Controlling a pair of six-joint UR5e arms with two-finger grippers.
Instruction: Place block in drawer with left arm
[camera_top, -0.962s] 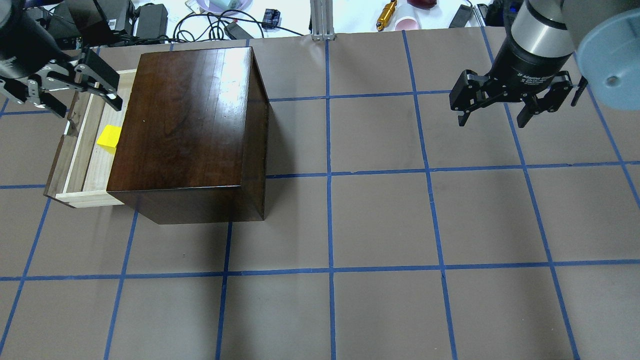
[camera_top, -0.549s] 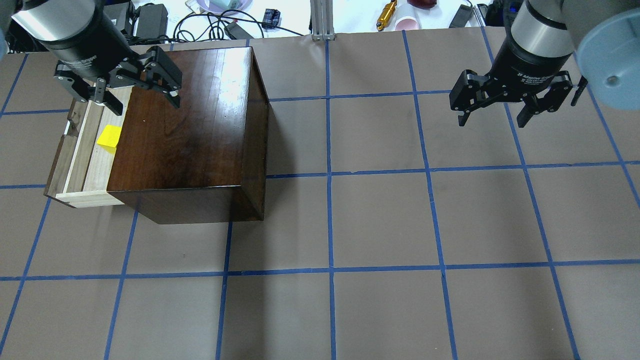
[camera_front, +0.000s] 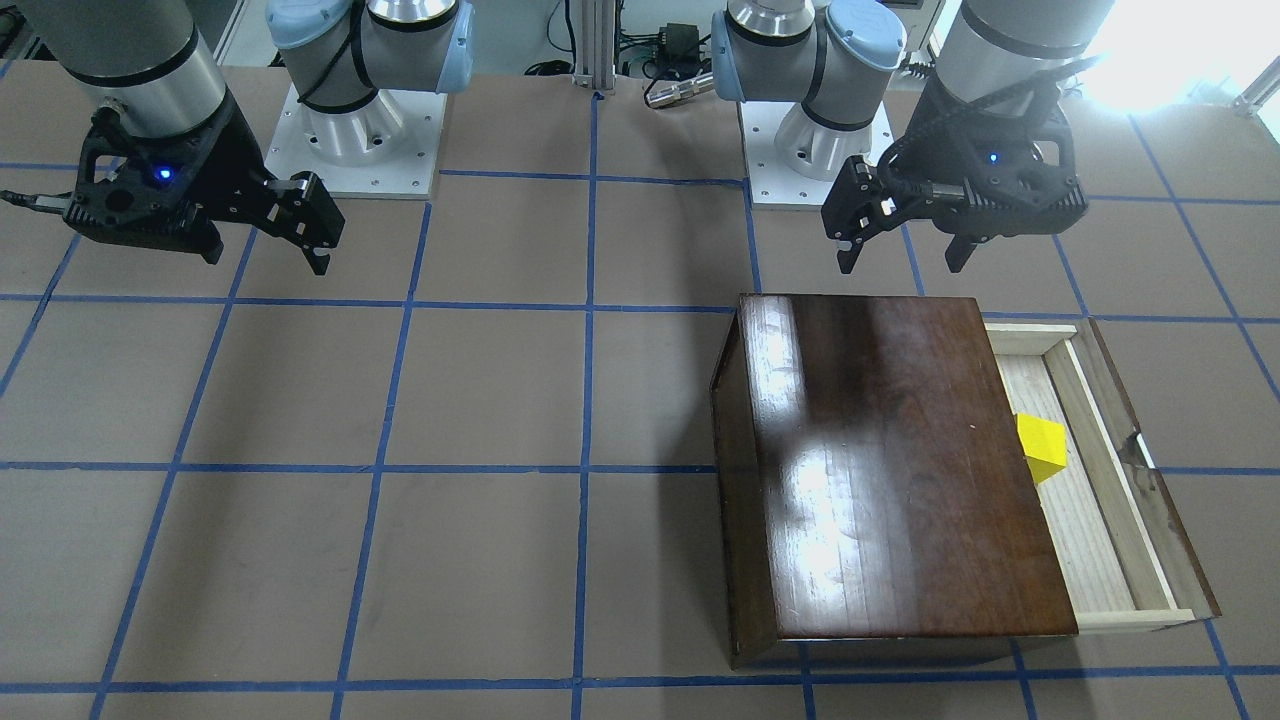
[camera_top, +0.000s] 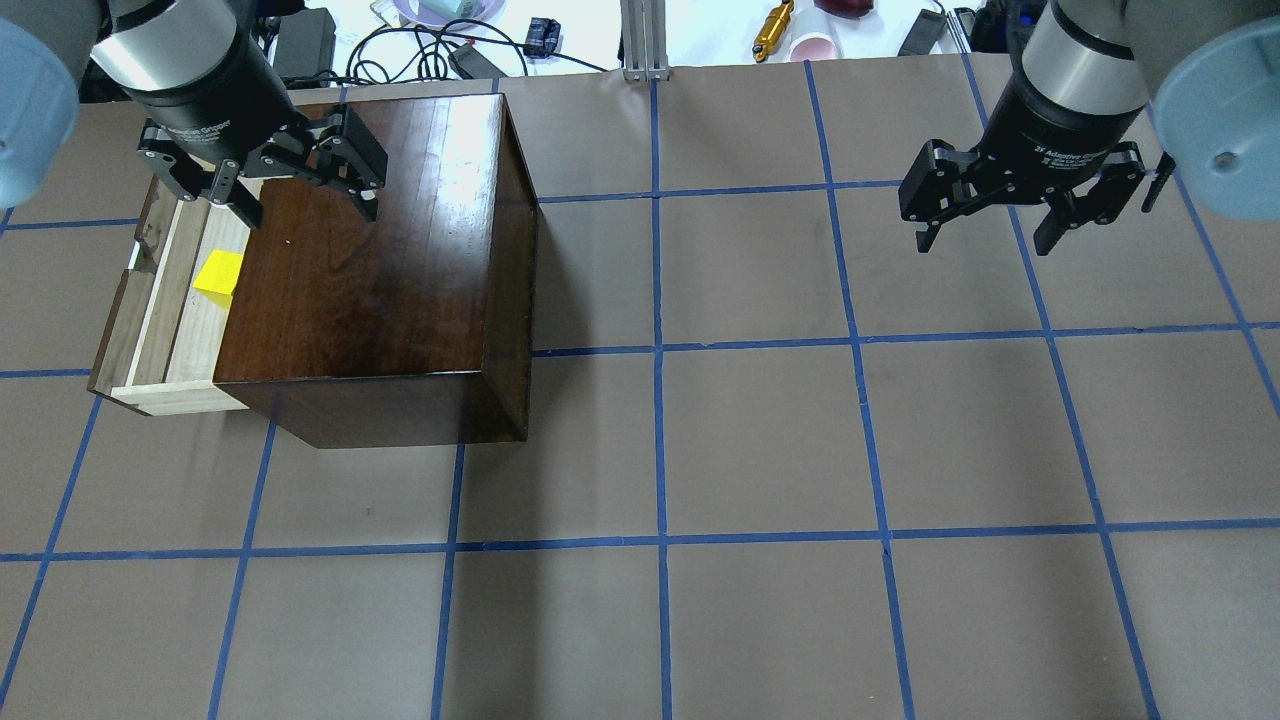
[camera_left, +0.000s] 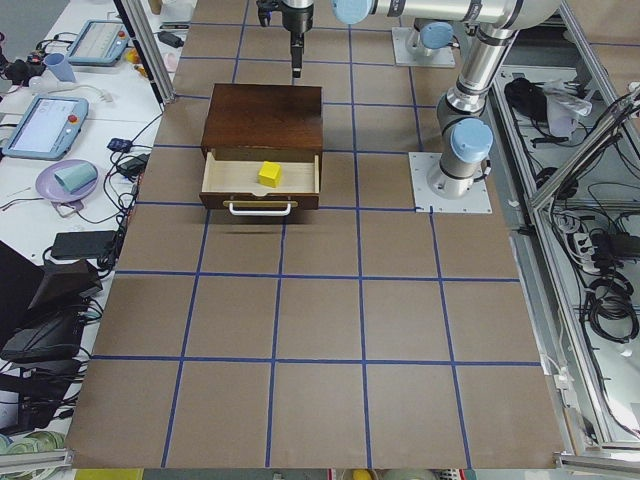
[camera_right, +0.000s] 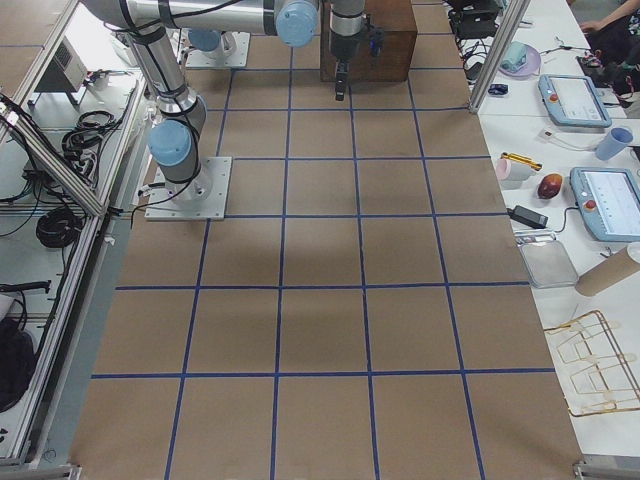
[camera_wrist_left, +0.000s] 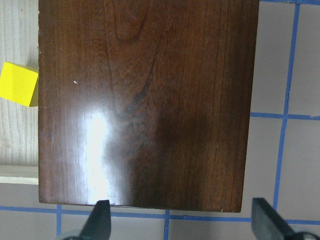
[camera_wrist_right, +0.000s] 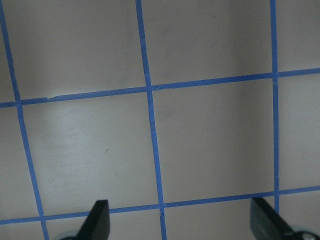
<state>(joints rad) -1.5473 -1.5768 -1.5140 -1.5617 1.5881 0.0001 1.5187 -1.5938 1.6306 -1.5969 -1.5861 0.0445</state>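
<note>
The yellow block (camera_top: 220, 272) lies loose on the floor of the open drawer (camera_top: 190, 335), close against the dark wooden box (camera_top: 380, 250). The front view shows the same block (camera_front: 1040, 450) in the pulled-out drawer (camera_front: 1095, 520) beside the box (camera_front: 900, 460). My left gripper (camera_top: 308, 205) hangs open and empty above the box's top, near its corner by the drawer. Its wrist view looks down on the box top (camera_wrist_left: 150, 100), with the block (camera_wrist_left: 19, 84) at the left edge. My right gripper (camera_top: 985, 240) hovers open and empty over bare table far to the right.
Brown table paper with a blue tape grid (camera_top: 660, 350) stretches right and in front of the box. Cables, a gold cylinder (camera_top: 773, 30) and a pink cup (camera_top: 815, 45) lie beyond the far edge. The arm bases (camera_front: 350, 130) stand on the robot's side.
My left gripper has swung from above the drawer's far end rightward onto the box top, staying open. The block, drawer and right arm have not moved.
</note>
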